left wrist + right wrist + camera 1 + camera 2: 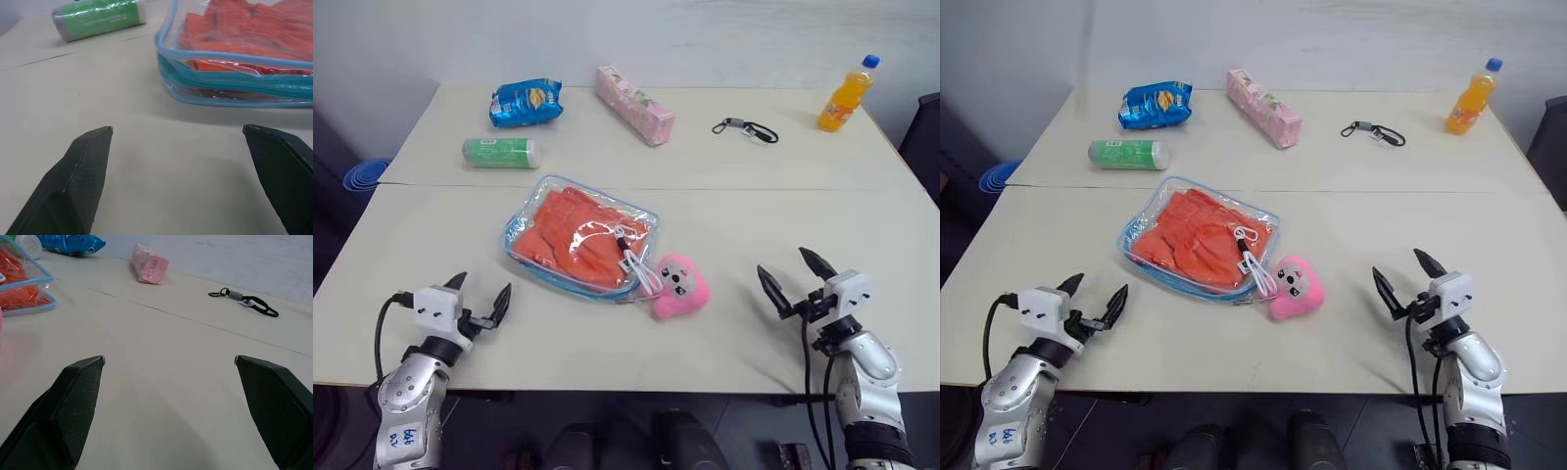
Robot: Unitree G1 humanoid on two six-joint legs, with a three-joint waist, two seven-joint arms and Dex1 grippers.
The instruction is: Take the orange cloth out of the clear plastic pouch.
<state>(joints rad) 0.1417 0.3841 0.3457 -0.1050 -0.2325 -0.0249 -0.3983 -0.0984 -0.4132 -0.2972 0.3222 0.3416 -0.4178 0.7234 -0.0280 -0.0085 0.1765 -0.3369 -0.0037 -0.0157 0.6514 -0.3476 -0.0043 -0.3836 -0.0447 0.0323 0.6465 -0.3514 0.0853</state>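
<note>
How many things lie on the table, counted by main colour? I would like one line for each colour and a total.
Orange: 2, the orange cloth, drink bottle
Blue: 1, snack bag
Pink: 2, plush toy, long pack
Green: 1, roll
Clear: 1, the clear plastic pouch
Black: 1, strap
Total: 8

Right end effector wide open over beige worktop, pink box and black cord far ahead, pouch corner with orange cloth at side

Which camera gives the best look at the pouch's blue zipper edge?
The left wrist view: the clear plastic pouch lies close ahead, its blue zipper band running across the near side, with the orange cloth inside. The head views show the whole pouch from above, edging thin. The right wrist view catches just one corner.
</note>
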